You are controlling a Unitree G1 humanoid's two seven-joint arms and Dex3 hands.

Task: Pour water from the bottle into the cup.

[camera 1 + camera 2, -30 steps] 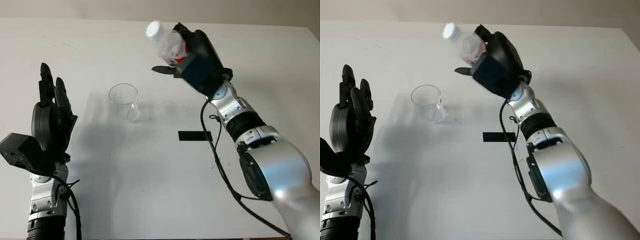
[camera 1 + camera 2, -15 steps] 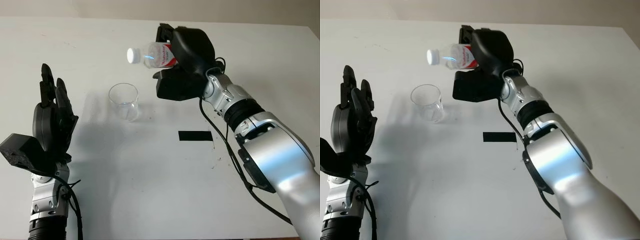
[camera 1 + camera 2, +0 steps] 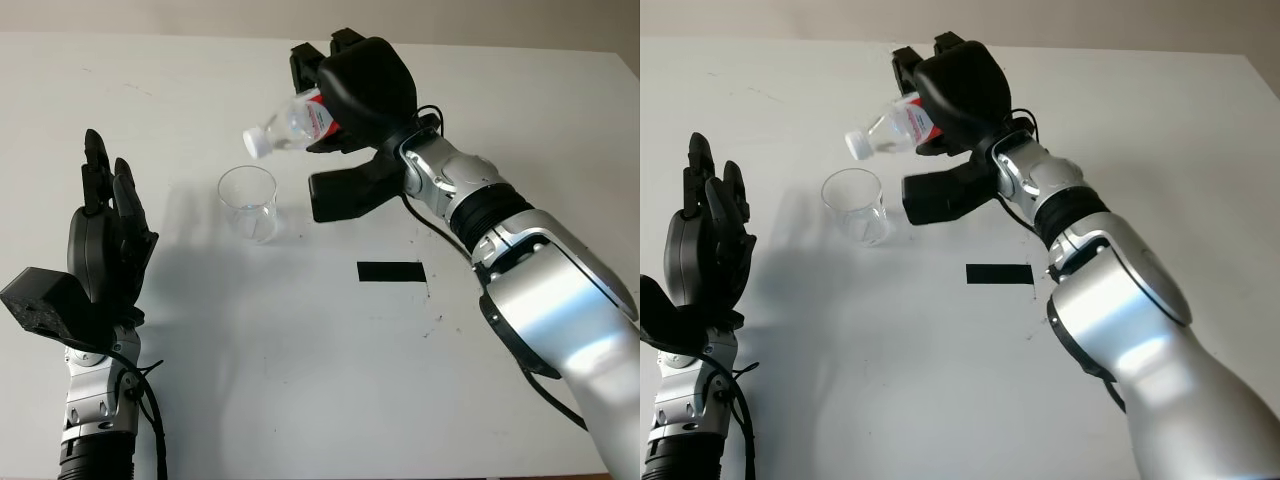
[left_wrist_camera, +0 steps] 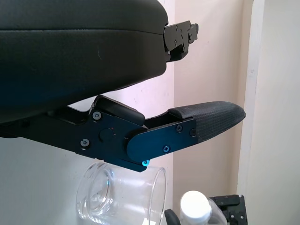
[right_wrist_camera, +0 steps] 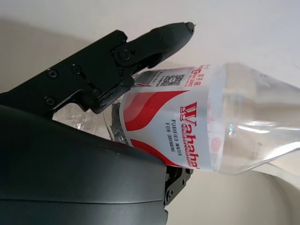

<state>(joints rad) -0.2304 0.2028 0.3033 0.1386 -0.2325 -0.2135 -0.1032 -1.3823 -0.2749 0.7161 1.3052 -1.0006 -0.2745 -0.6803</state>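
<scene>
My right hand [image 3: 345, 85] is shut on a clear plastic bottle [image 3: 290, 125] with a red and white label [image 5: 178, 126] and a white cap [image 3: 256, 144]. The bottle is tipped neck-down to the left, its cap hanging just above and a little right of the clear cup [image 3: 248, 203]. That cup stands upright on the white table [image 3: 300, 340], and also appears beside the bottle's cap in the left wrist view as the cup [image 4: 117, 197]. My left hand [image 3: 105, 235] is open, raised at the table's left side, apart from the cup.
A black strip of tape [image 3: 391, 271] lies on the table right of the cup, left of my right forearm [image 3: 470, 200]. The table's far edge meets a beige wall [image 3: 200, 15].
The right hand has tilted the bottle further, from about level to neck-down, and brought its cap lower and closer to the cup. The left hand has not moved.
</scene>
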